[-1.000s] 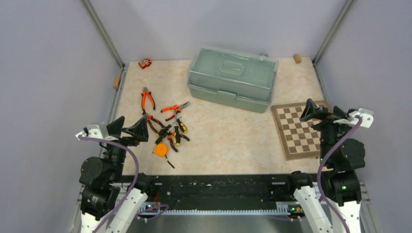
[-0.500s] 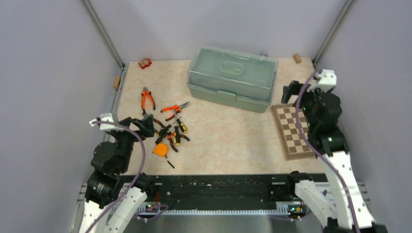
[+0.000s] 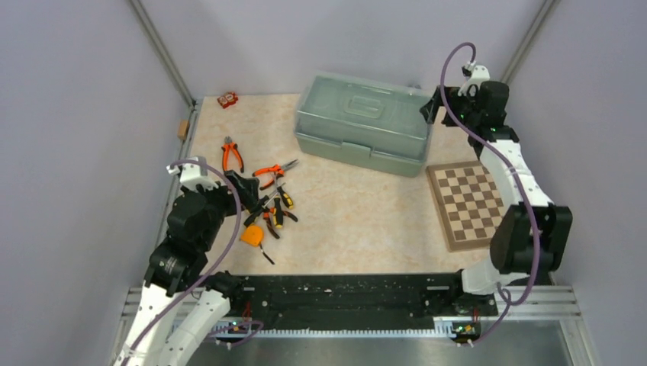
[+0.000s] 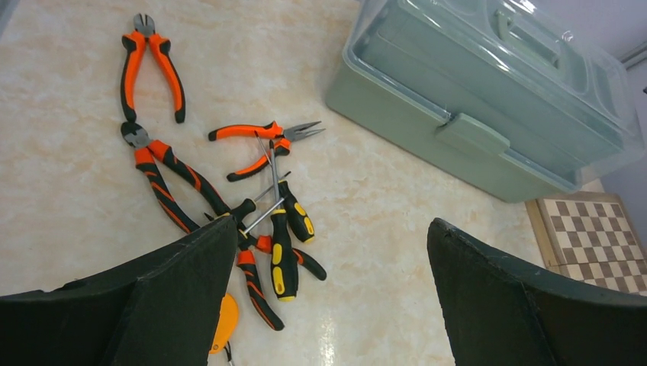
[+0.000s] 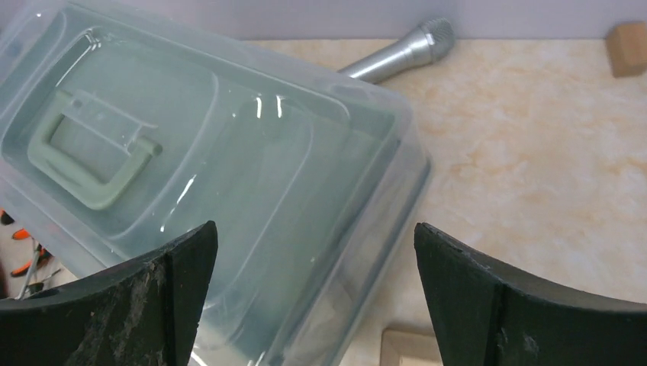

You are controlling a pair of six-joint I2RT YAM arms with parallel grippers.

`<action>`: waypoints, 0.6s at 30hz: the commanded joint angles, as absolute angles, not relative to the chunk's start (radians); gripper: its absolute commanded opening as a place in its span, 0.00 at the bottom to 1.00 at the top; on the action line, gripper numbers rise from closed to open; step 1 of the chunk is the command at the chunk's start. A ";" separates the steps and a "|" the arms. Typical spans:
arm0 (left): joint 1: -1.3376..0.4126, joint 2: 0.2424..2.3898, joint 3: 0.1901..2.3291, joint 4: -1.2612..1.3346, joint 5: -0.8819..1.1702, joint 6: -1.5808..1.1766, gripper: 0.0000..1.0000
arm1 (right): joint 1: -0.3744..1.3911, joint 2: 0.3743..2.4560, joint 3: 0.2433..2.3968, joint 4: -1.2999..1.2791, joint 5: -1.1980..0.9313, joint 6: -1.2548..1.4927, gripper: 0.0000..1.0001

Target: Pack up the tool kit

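Table (image 3: 358, 221): pale marbled top with grey walls on three sides.
Toolbox (image 3: 365, 122): sage-green, at the far middle of the table, set at a slight angle. Its translucent lid is down, with the carry handle (image 5: 91, 156) lying flat beneath it.
Chessboard (image 3: 469, 202): brown and cream, flat on the right side, near and to the right of the toolbox and not touching it.
Right gripper (image 5: 313, 232): reaches to the far right and hangs over the toolbox's right end, fingers spread wide, holding nothing.
Left gripper (image 4: 332, 229): above the near-left heap of tools, fingers spread wide and empty.
Pliers (image 4: 149, 65): orange-handled. One pair lies alone at far left, and others (at least two) lie nearer the heap.
Screwdrivers (image 4: 282, 252): black and yellow, crossing one another in the heap.
Grey cylinder (image 5: 397, 53): lies on the table just beyond the toolbox's far right corner.
Tape measure (image 3: 252, 235): small and orange, at the near edge of the heap.
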State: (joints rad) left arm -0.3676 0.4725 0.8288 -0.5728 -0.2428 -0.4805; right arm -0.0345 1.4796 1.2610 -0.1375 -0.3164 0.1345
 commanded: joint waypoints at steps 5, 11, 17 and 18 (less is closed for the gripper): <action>-0.369 0.588 0.882 -0.599 -0.170 -0.612 0.99 | -0.091 1.755 1.461 0.084 -0.683 0.136 0.99; -0.369 0.623 0.873 -0.607 -0.130 -0.675 0.99 | -0.113 1.878 1.528 0.183 -0.840 0.145 0.99; -0.369 0.623 0.852 -0.589 -0.112 -0.715 0.99 | -0.130 1.954 1.644 0.170 -0.886 0.102 0.99; -0.369 0.623 0.852 -0.589 -0.112 -0.716 0.99 | -0.133 1.968 1.668 0.168 -0.902 0.105 0.99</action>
